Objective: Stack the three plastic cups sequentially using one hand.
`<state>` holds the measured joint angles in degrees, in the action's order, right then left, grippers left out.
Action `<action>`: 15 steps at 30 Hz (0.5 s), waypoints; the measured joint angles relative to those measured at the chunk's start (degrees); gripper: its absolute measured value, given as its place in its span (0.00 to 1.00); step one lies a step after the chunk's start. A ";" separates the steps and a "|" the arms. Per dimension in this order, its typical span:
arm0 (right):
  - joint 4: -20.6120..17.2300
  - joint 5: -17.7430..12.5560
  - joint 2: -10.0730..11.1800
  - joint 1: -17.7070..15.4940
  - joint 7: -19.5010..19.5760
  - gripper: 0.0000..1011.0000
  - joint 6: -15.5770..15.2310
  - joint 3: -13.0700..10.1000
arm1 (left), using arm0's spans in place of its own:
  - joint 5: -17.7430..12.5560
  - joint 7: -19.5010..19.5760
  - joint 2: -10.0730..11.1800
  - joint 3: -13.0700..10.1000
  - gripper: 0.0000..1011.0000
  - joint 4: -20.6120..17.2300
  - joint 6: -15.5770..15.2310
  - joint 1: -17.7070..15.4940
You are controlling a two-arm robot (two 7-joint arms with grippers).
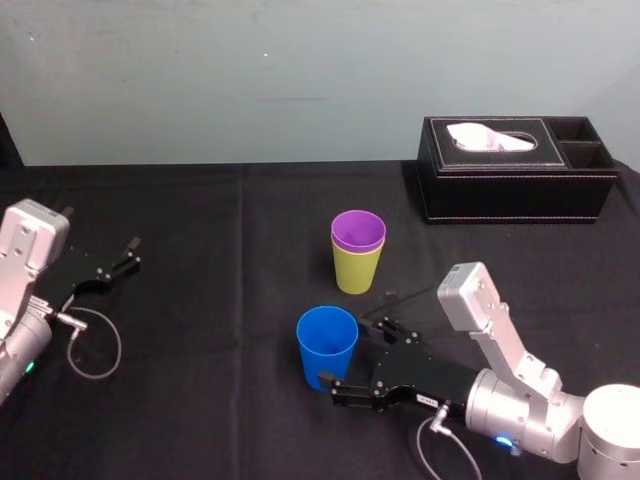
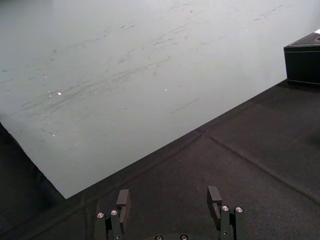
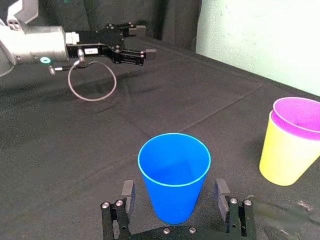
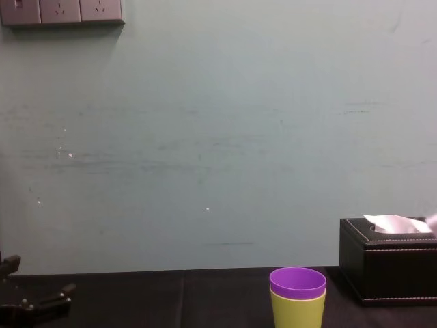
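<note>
Right tool: the black two-fingered right tool (image 1: pixel 360 357) (image 3: pixel 174 187), on a silver-and-white arm, reaches in low from about 4 o'clock of the blue cup. Its fingers are apart, one on each side of the cup's lower body, with a small gap showing on both sides in the right wrist view.

Blue cup: the smooth tapered blue plastic cup (image 1: pixel 327 350) (image 3: pixel 174 186) stands upright on the black-clothed counter (image 1: pixel 220 300), near the front middle. Its long axis is vertical, mouth up and narrow base down.

Stacked pair: at about 1 o'clock from the blue cup, near but apart, the purple plastic cup (image 1: pixel 358 231) (image 3: pixel 299 114) (image 4: pixel 298 281) sits nested in the yellow-green plastic cup (image 1: pixel 356 272) (image 3: pixel 285 155) (image 4: pixel 297 311). Both are upright with mouths up, and the purple rim stands above the yellow-green rim. Black cloth lies between the pair and the blue cup.

Left tool: the left tool (image 1: pixel 128 252) (image 2: pixel 168 200) (image 3: pixel 145 39) is parked at about 10 o'clock, well apart from the cups, with its fingers spread. A grey cable loop (image 1: pixel 95 345) lies beside it.

Surroundings: a black leather-look tissue box (image 1: pixel 515 185) (image 2: pixel 303 65) (image 4: pixel 386 270) with a white tissue (image 1: pixel 490 137) sits at about 2 o'clock, beyond the stacked pair, against the pale wall (image 1: pixel 200 80).
</note>
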<state>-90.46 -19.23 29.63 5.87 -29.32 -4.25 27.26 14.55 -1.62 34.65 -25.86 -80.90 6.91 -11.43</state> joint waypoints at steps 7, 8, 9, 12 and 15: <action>1.86 1.27 -1.25 1.22 0.52 0.99 0.00 0.72 | 0.00 0.00 0.00 0.00 1.00 0.00 0.00 0.00; 2.24 1.40 -1.55 1.44 0.62 0.99 0.00 0.83 | 0.00 0.00 0.00 0.00 1.00 0.00 0.00 0.00; 2.37 1.46 -1.69 1.52 0.67 0.99 0.00 0.86 | 0.00 0.00 0.00 0.00 1.00 0.00 0.00 0.00; 2.95 1.75 -2.38 2.08 0.71 0.99 -0.09 1.16 | 0.00 0.00 0.00 0.00 1.00 0.00 0.00 0.00; 3.12 1.98 -2.68 2.39 0.71 0.99 -0.20 1.34 | 0.00 0.00 0.00 0.00 1.00 0.00 0.00 0.00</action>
<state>-87.33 -17.25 26.95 8.26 -28.60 -4.45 28.60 14.55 -1.62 34.64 -25.86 -80.90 6.91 -11.43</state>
